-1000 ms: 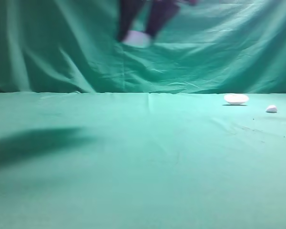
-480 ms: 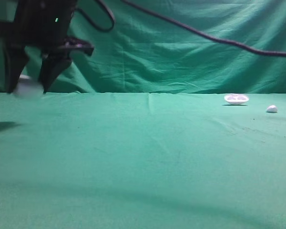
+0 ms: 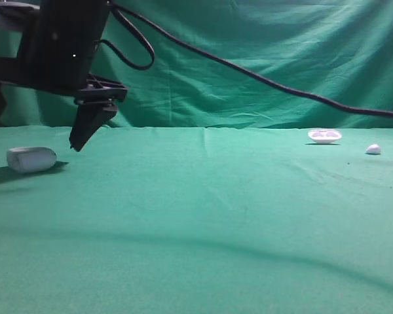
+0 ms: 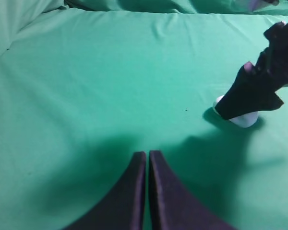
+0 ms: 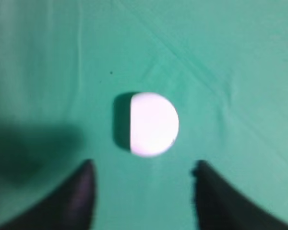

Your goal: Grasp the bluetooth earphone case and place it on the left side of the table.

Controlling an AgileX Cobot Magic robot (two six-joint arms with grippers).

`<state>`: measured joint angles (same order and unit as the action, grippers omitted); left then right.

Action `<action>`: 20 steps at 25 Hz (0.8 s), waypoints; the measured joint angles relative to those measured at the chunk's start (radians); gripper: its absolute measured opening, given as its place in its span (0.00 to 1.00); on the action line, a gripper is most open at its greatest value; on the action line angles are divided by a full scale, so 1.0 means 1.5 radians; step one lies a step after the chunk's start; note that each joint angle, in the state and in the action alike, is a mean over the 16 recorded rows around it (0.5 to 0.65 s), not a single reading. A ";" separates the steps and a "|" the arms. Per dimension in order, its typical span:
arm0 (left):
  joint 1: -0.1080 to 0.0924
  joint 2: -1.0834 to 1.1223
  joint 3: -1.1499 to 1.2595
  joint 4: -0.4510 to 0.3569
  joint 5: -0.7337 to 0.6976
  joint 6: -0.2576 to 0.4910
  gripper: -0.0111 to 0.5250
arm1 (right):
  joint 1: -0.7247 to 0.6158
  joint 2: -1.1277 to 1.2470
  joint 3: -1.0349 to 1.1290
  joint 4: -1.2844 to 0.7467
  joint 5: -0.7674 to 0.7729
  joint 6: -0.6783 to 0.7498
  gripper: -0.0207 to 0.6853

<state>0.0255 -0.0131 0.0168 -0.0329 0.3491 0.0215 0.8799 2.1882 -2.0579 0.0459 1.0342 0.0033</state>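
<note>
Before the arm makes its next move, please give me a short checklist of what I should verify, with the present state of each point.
1. Earphone case lies on the table, far left: ok.
2. Right hand open, not gripping the case: ok.
3. Right hand raised above the case, judging by the exterior view: ok.
4. Left hand shut, empty, apart from the case: ok.
5. White dish and small white piece far right, out of the way: ok.
6. Case fully at rest: cannot tell.

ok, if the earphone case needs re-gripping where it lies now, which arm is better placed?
Right. The right gripper is open, with the bluetooth earphone case centred just past its fingertips in its wrist view. The left gripper is shut, and the case lies well off to its side.
</note>
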 joint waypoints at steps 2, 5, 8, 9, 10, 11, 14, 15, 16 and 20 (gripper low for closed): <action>0.000 0.000 0.000 0.000 0.000 0.000 0.02 | -0.005 -0.030 0.000 -0.005 0.036 0.010 0.36; 0.000 0.000 0.000 0.000 0.000 0.000 0.02 | -0.014 -0.074 -0.001 -0.014 0.081 0.023 0.19; 0.000 0.000 0.000 0.000 0.000 0.000 0.02 | -0.022 -0.117 -0.001 -0.025 0.113 0.031 0.08; 0.000 0.000 0.000 0.000 0.000 0.000 0.02 | -0.025 -0.132 0.000 -0.030 0.120 0.033 0.06; 0.000 0.000 0.000 0.000 0.000 0.000 0.02 | -0.027 -0.147 0.002 -0.035 0.126 0.035 0.04; 0.000 0.000 0.000 0.000 0.000 0.000 0.02 | -0.030 -0.163 0.005 -0.042 0.132 0.037 0.04; 0.000 0.000 0.000 0.000 0.000 0.000 0.02 | -0.040 -0.218 0.028 -0.065 0.143 0.045 0.03; 0.000 0.000 0.000 0.000 0.000 0.000 0.02 | -0.043 -0.240 0.040 -0.073 0.145 0.048 0.03; 0.000 0.000 0.000 0.000 0.000 0.000 0.02 | -0.046 -0.263 0.056 -0.080 0.146 0.051 0.03; 0.000 0.000 0.000 0.000 0.000 0.000 0.02 | -0.057 -0.371 0.143 -0.107 0.148 0.069 0.03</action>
<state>0.0255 -0.0131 0.0168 -0.0329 0.3491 0.0215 0.7938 1.6322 -1.8437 -0.1139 1.2556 0.1074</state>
